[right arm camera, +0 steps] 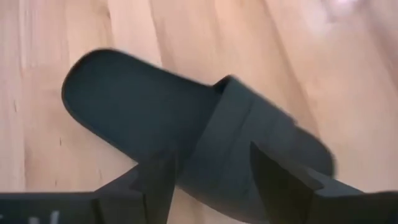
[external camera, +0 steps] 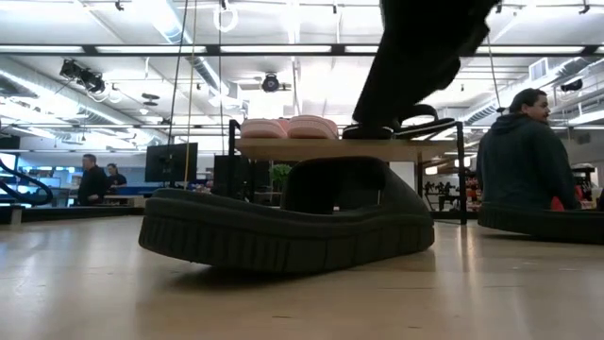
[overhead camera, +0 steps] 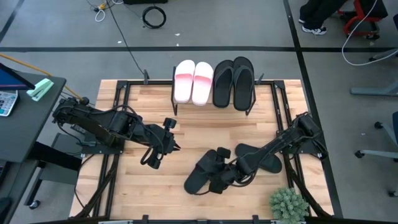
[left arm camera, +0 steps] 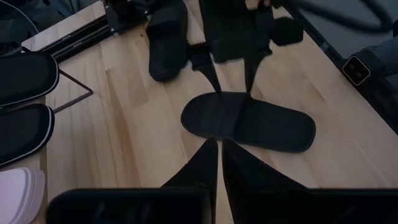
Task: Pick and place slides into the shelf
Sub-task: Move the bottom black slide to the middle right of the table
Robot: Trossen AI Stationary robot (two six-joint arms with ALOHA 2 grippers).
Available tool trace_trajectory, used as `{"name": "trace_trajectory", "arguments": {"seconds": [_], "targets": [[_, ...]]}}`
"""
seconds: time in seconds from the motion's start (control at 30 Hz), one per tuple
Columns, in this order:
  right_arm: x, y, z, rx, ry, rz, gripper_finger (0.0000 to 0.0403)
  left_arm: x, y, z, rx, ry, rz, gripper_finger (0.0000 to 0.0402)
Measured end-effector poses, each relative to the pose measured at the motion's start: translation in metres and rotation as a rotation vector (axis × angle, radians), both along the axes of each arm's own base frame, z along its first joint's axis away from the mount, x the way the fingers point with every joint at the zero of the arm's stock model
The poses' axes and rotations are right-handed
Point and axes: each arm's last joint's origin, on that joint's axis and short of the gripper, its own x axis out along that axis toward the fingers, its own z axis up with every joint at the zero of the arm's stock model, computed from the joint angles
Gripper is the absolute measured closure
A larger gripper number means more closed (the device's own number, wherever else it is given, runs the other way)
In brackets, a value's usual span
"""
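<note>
The shelf [overhead camera: 212, 102] stands at the far edge of the tabletop [overhead camera: 186, 140], and its top board already carries the two pink slides [overhead camera: 193, 81] and two black ones [overhead camera: 233, 81] side by side. The black slide [overhead camera: 200, 177] now in play lies on the tabletop on the near side of the shelf and well apart from it, with another black slide [overhead camera: 260, 158] just beside it, toward the right arm's side.

The right pincer [right arm camera: 211, 168] is directly over the slide's wide strap, fingers spread, one on each side of the strap; in the right wrist view they bracket it without visibly pinching it. From that pincer the slide runs away lengthwise, its long axis lying slantwise to the shelf's front edge, with the open footbed reaching out ahead of the fingers.

The left pincer [left arm camera: 219, 163] is clenched on nothing and hangs above bare wood between the shelf and the slide, pointing at it from the other side.

The right arm is plainly the nearer and better placed; a grip would probably mean closing across the strap.
</note>
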Motion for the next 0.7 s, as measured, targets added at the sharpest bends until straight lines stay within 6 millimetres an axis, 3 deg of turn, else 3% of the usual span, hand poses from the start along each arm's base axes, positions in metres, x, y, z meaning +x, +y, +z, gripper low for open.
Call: {"name": "trace_trajectory", "arguments": {"seconds": [0.17,0.4,0.57,0.7], "targets": [[0.004,0.001,-0.018,-0.028,0.037,-0.001,0.0194,0.000,0.000,0.000,-0.001,-0.005,0.000,0.0370],[0.011,-0.002,-0.015,-0.018,-0.026,-0.044,0.0197,0.000,0.000,0.000,-0.001,-0.004,0.000,0.0380],[0.015,-0.005,-0.037,-0.076,0.048,-0.032,0.0197,0.000,0.000,0.000,-0.002,-0.005,0.000,0.0377],[0.014,-0.007,-0.039,-0.124,0.059,-0.042,0.0197,0.000,0.000,0.000,-0.001,-0.004,0.000,0.0372]]}}
